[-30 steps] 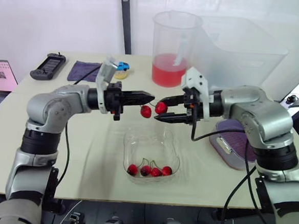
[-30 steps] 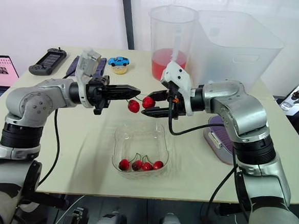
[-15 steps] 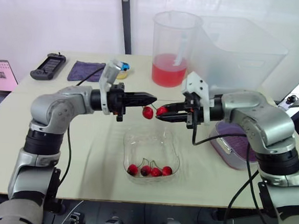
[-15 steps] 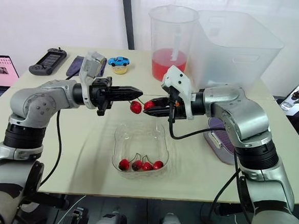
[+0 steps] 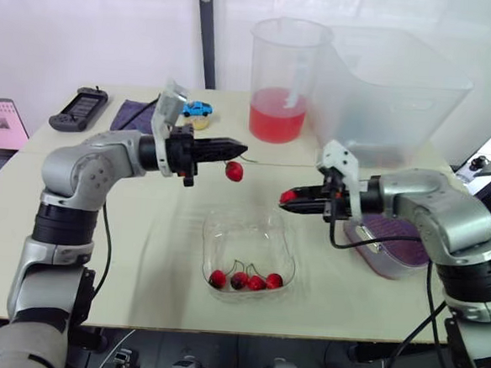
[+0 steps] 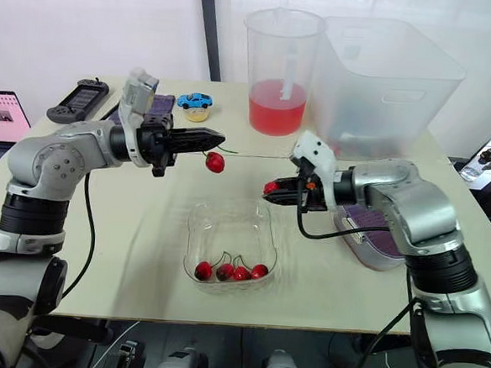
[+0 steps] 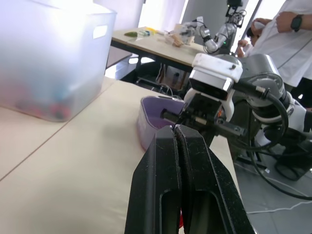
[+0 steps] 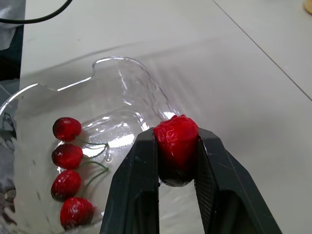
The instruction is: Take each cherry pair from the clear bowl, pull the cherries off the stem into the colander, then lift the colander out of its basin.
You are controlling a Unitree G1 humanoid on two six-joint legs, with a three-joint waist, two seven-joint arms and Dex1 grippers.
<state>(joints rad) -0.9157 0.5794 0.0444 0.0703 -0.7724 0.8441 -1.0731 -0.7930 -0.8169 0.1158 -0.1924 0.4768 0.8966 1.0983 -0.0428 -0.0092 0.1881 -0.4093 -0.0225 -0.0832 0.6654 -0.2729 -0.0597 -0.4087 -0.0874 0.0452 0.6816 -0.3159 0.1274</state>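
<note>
My left gripper (image 5: 241,148) is shut on a thin stem, and one red cherry (image 5: 234,171) hangs from it above the table, behind the clear bowl (image 5: 225,233). My right gripper (image 5: 285,200) is shut on a single cherry (image 8: 176,144), held over the table just right of the bowl. Several stemmed cherries (image 5: 245,280) lie at the bowl's near end. The purple colander (image 5: 389,260) sits in its basin at the right, partly hidden behind my right forearm.
A pitcher of red liquid (image 5: 282,77) and a large translucent bin (image 5: 396,85) stand at the back. A blue toy car (image 5: 198,108), a purple cloth (image 5: 137,113) and a black remote (image 5: 79,107) lie at the back left. People stand at another table (image 7: 161,46) behind.
The cherry pair has come apart. My right gripper moved right and down with one cherry; my left gripper drew back left with the stem and the other cherry.
</note>
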